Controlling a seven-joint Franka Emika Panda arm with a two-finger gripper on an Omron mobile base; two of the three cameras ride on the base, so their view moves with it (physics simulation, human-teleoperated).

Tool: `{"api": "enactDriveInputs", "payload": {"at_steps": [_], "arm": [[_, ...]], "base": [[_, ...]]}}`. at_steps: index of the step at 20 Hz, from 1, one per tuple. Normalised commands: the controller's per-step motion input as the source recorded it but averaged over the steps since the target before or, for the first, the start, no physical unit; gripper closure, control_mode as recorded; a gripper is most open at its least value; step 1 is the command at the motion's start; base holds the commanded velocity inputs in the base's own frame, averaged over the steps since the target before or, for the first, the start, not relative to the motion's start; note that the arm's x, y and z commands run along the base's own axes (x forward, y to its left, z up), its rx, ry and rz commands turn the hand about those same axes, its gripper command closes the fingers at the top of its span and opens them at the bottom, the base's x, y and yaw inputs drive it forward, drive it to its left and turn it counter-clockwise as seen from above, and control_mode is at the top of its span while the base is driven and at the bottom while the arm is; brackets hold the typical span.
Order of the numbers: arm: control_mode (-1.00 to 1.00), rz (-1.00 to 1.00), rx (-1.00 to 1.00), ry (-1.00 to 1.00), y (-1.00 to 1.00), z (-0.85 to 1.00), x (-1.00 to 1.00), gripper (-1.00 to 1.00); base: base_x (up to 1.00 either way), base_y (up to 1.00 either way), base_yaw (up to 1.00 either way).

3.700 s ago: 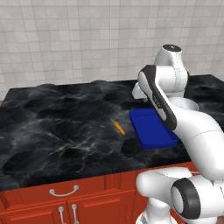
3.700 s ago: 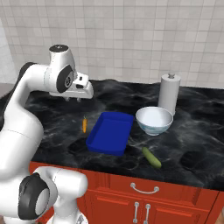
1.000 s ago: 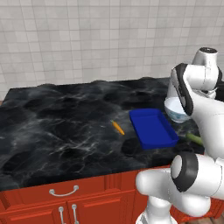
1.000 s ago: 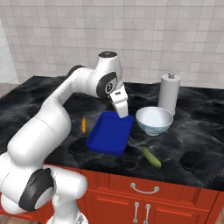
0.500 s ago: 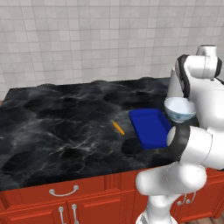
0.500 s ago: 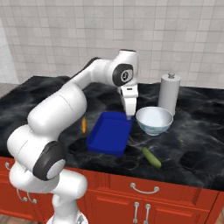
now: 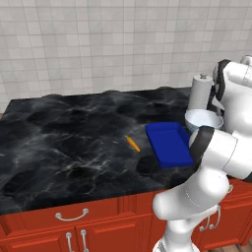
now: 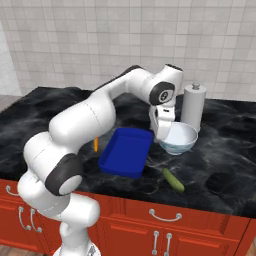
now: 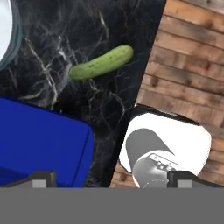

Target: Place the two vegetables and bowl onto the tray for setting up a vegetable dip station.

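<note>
Nothing sits on the tray yet, so all three placements remain, judging from how things lie now. Going left to right across the black marble counter (image 8: 40,115): the carrot (image 7: 132,143) lies alone on the stone, a small slim orange piece tapering to a point, just beside the tray's left edge and not touching it. Next comes the tray (image 8: 125,152), a flat bright blue rectangle with a low raised rim, its inside bare. Over the gap between tray and bowl hangs the claw (image 8: 163,131), its fingers spread wide apart and holding nothing. The bowl (image 8: 177,138) stands just right of the tray, round, deep and white with a faint blue pattern outside. Behind it rises a tall white cylinder roll (image 8: 192,106). Nearer the counter's front edge, the cucumber (image 9: 101,63) lies on its side, slender, green and slightly curved, close to the tray's near right corner yet apart from it.
</note>
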Motion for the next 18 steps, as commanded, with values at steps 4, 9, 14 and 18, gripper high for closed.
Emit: {"api": "enactDriveInputs", "payload": {"at_steps": [4, 9, 14, 18], "arm": [[-1.00, 0.00, 0.10, -0.25, -0.12, -0.34, 0.00, -1.00], [-1.00, -0.04, 0.01, -0.23, -0.08, -0.30, 0.11, -1.00], [-1.00, -0.07, 0.00, -0.17, -0.08, -0.25, 0.21, -1.00], [-1.00, -0.12, -0.05, -0.01, -0.09, -0.18, 0.30, -1.00]], "base": [[0.00, 0.00, 0.00], [0.00, 0.00, 0.00], [0.00, 0.00, 0.00], [0.00, 0.00, 0.00]]}}
